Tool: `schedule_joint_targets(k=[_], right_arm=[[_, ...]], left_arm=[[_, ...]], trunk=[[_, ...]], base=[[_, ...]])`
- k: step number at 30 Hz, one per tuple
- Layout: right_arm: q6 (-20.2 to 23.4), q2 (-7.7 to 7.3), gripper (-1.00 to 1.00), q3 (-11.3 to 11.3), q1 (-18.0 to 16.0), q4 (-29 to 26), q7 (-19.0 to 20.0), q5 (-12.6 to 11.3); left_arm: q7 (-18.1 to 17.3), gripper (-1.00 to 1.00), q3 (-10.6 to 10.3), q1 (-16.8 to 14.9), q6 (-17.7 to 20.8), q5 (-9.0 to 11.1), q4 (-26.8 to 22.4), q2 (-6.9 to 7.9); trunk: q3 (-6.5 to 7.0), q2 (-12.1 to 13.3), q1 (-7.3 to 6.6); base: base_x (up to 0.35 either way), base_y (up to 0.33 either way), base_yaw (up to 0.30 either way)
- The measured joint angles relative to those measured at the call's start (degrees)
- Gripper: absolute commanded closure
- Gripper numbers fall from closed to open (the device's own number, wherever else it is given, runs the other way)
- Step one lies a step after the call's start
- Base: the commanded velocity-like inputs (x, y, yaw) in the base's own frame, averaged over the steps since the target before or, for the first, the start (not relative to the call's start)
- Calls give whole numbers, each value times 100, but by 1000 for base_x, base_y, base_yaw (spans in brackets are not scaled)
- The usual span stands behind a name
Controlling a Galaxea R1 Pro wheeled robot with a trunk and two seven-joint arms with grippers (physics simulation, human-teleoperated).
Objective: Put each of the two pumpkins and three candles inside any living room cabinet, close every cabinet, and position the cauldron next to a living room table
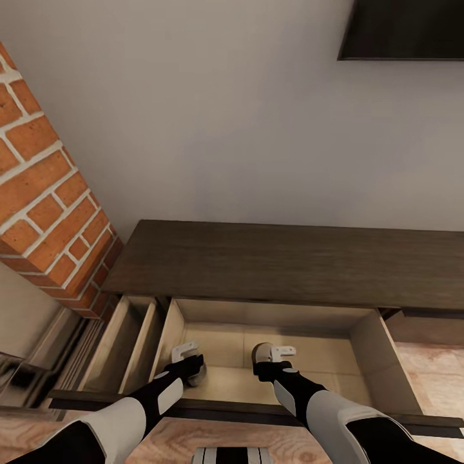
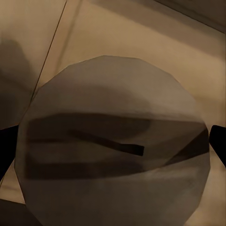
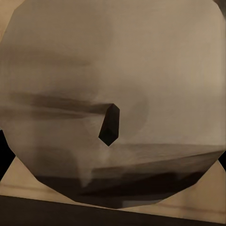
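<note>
Long dark-brown cabinet (image 1: 290, 264) against the wall beside the brick fireplace (image 1: 45, 212), one wide drawer (image 1: 386, 361) pulled out with pale insides, both arms reaching down into it. Left pincer (image 1: 188, 366) clamped on the left candle (image 2: 113, 141), right pincer (image 1: 274, 361) clamped on the right candle (image 3: 113, 94), both low over the drawer floor, well apart, dark fingers at each candle's sides in the wrist views. Likely light, stiff, smooth-sided stubs with a short dark wick (image 3: 109, 125) on top: best taken across the round side wall at mid-height, squarely, since a faceted cylinder could twist or slip in a skewed hold.
</note>
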Motion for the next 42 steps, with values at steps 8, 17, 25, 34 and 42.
schedule_joint_targets(k=[8, 17, 25, 34, 42], right_arm=[[2, 0, 100, 0, 0, -3, 0, 0], [2, 0, 100, 0, 0, -7, 0, 0], [7, 0, 100, -1, 0, -2, 0, -5], [981, 0, 100, 4, 1, -12, -7, -25], [1518, 0, 100, 3, 0, -42, 335, -32]], left_arm=[[1, -100, 4, 1, 0, -2, -1, 0], [1, -100, 4, 1, 0, -1, -3, 1], [1, -100, 0, 1, 0, -3, -3, 1], [1, -100, -26, 54, 6, -3, -148, 12], [17, -100, -7, 81, 24, 15, -302, 9]], trunk=[[0, 0, 0], [0, 0, 0], [0, 0, 0], [0, 0, 0], [-1, 0, 0]], base=[[0, 0, 0], [0, 0, 0], [0, 0, 0], [0, 0, 0], [0, 0, 0]])
